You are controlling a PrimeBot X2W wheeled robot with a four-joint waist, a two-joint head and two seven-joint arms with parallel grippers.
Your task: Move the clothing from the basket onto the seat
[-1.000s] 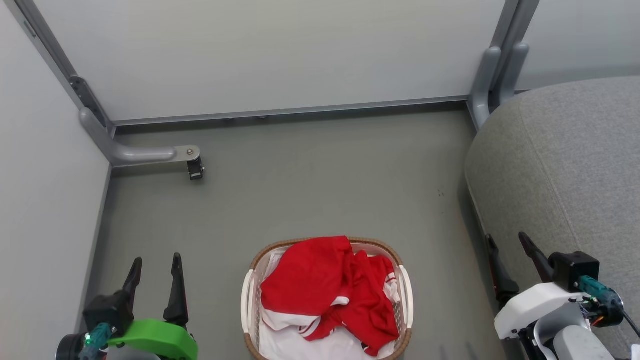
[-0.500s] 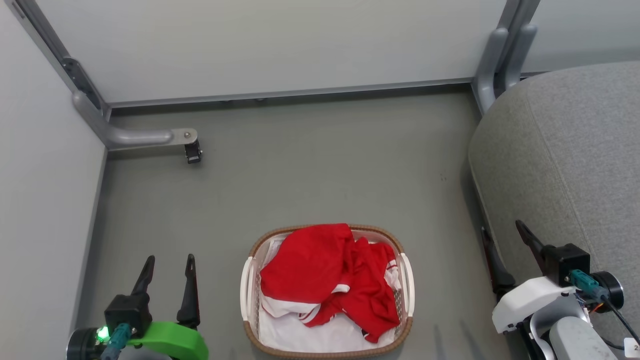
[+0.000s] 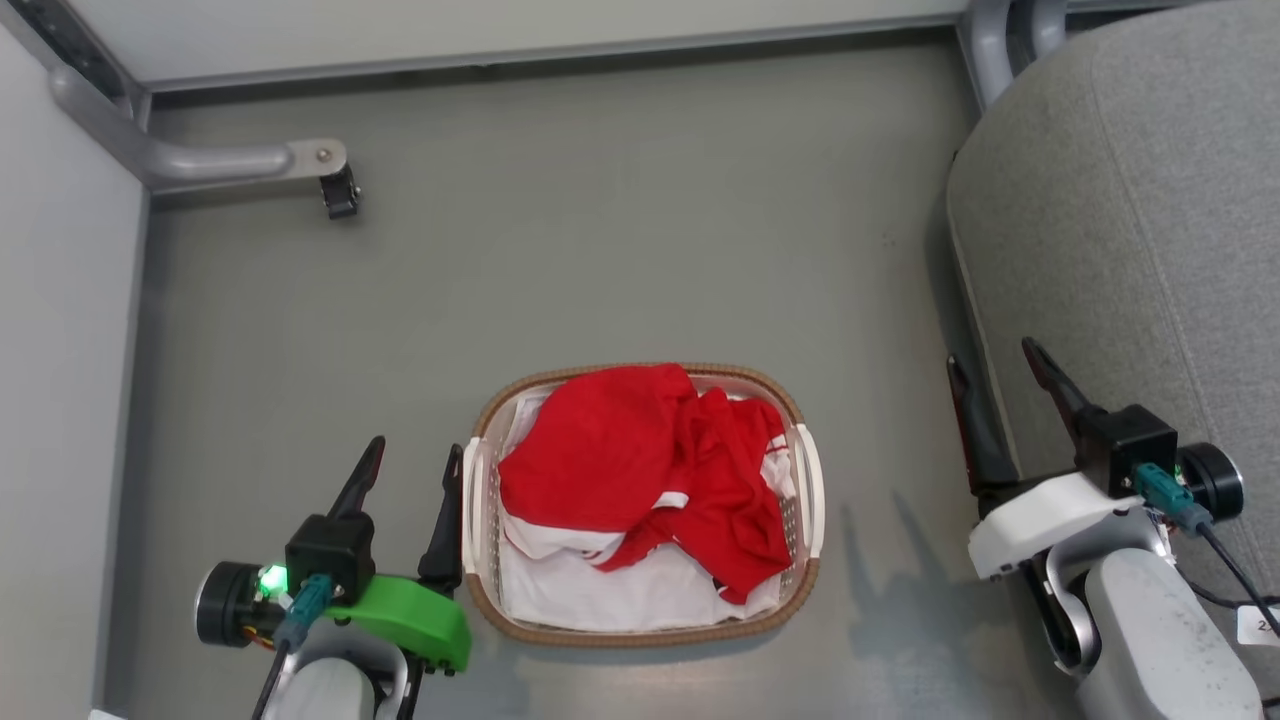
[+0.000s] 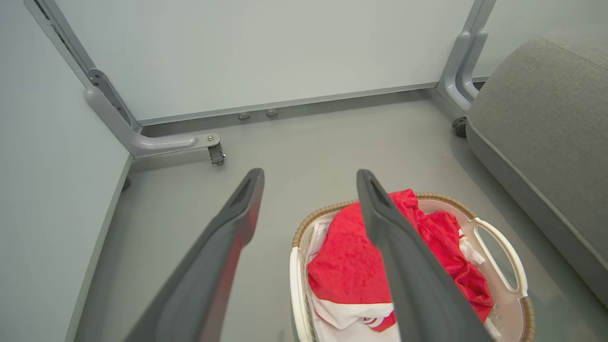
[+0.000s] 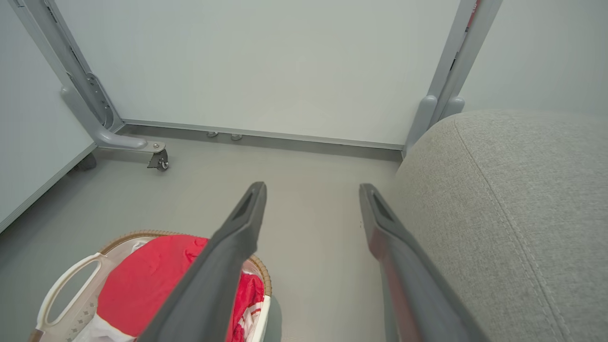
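The red clothing (image 3: 640,470) with white striped trim lies heaped in the oval cream basket (image 3: 640,632) on the grey floor, over a white sheet (image 3: 620,590). My left gripper (image 3: 415,455) stands open just left of the basket, its right finger close to the white left handle (image 3: 472,500). My right gripper (image 3: 995,365) is open between the basket and the grey seat (image 3: 1120,200), nothing between its fingers. In the left wrist view the clothing (image 4: 346,256) sits in the basket (image 4: 503,256) behind the right finger. In the right wrist view the clothing (image 5: 152,280) lies at lower left and the seat (image 5: 498,213) at right.
White partition panels close the back and left sides. A grey metal foot with a castor (image 3: 340,195) juts from the left panel, and another grey post (image 3: 990,40) stands by the seat's far corner. Bare floor (image 3: 620,240) lies beyond the basket.
The head camera has tilted down, so the whole picture has slid up. Both grippers have come further forward; the left one has closed in beside the basket's left handle. Both stay open.
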